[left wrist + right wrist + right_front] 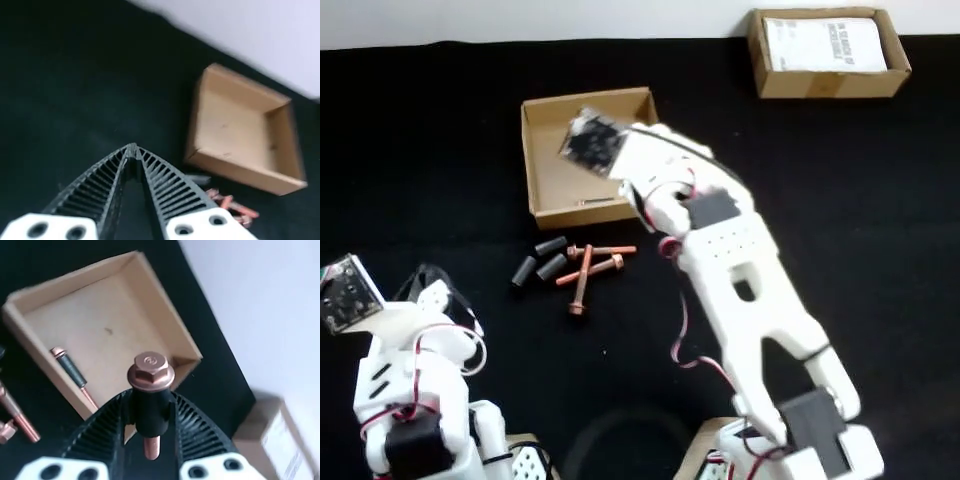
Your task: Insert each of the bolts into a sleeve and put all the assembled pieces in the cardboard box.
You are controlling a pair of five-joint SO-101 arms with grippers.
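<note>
Copper-coloured sleeved bolt (150,390) sat clamped in the right gripper (147,407) above the cardboard box (548,180), where one finished piece (72,371) lay. Released too near the rim, it could bounce out. At 7 o'clock the left gripper (132,150) hung with fingers pressed together, holding nothing. Three loose bolts (592,265) and sleeves (545,258) lay at the box's 6 o'clock, and a second box (825,82) at 2 o'clock. Nothing appeared to block the drop.

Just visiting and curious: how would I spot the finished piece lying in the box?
Find the cardboard box in the middle of the table. Inside, by the wall nearest the loose bolts and sleeves, lies one assembled piece: a copper bolt inside a black sleeve, while those outside lie separate.
</note>
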